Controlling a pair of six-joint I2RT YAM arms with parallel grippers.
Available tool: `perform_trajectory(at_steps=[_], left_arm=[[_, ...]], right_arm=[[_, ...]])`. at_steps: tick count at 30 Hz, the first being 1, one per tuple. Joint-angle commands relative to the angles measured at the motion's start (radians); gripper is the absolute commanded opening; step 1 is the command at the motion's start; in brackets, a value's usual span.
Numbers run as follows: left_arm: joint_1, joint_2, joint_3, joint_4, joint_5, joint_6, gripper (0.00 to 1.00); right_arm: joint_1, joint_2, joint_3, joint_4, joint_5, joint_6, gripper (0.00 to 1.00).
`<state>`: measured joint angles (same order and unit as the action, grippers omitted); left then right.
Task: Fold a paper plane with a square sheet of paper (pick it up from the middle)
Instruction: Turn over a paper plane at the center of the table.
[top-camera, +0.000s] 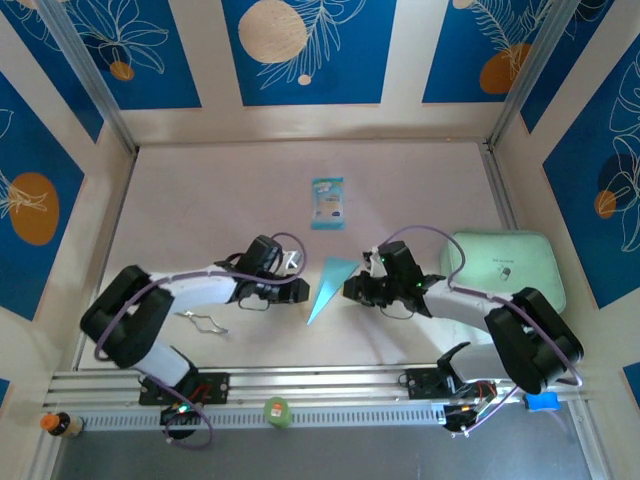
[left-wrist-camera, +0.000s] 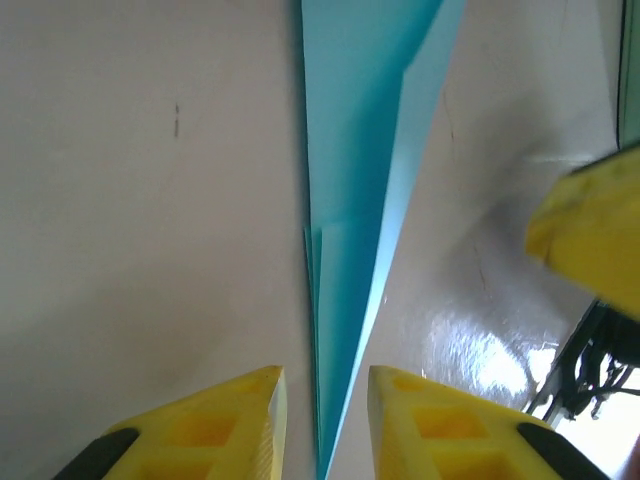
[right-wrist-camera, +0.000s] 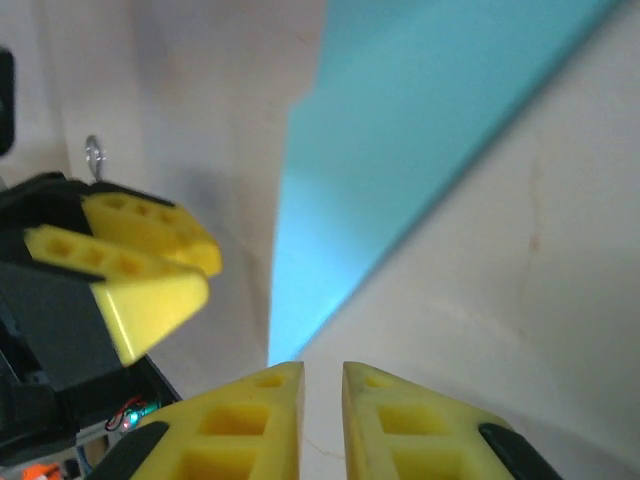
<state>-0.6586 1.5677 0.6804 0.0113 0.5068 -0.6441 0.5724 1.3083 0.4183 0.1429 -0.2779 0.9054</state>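
Since both end effectors sit right up against the slim pointed dart of creased light-blue paper (top-camera: 330, 283), I'd judge the step in hand to be taking hold of the folded plane. To do it cleanly, each pair of fingers should part evenly. Each arm should then move straight in to the dart before gripping, so no yellow pad drags a wing or springs a crease.

The left end effector (left-wrist-camera: 325, 385) lies just left of the dart. Its fingers are apart, and a narrow part of the paper runs between them, clamped by neither as far as I can tell. The dart itself lies on the pale surface (top-camera: 200, 200), between the two arms, with its point toward their bases. The right end effector (right-wrist-camera: 322, 375), just right of the dart, shows only a thin gap with nothing in it, its tips beside the paper's edge. Both arms reach low, with their forearms angled inward toward the dart.
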Motion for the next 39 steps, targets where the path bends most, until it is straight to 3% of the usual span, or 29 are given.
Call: perform_trajectory(at_steps=[1, 8, 22, 39], left_arm=[[0.023, 0.075, 0.064, 0.033, 0.118, 0.030, 0.27], [0.028, 0.161, 0.116, 0.037, 0.181, 0.028, 0.26], [0.028, 0.181, 0.118, -0.032, 0.118, 0.054, 0.25], [0.027, 0.232, 0.128, 0.000, 0.173, 0.044, 0.22]], right_arm=[[0.035, -0.020, -0.003, 0.003, 0.046, 0.076, 0.19], [0.075, 0.002, -0.003, 0.023, 0.075, 0.106, 0.19], [0.101, 0.106, 0.030, 0.089, 0.055, 0.120, 0.19], [0.106, 0.190, 0.045, 0.141, 0.034, 0.142, 0.19]])
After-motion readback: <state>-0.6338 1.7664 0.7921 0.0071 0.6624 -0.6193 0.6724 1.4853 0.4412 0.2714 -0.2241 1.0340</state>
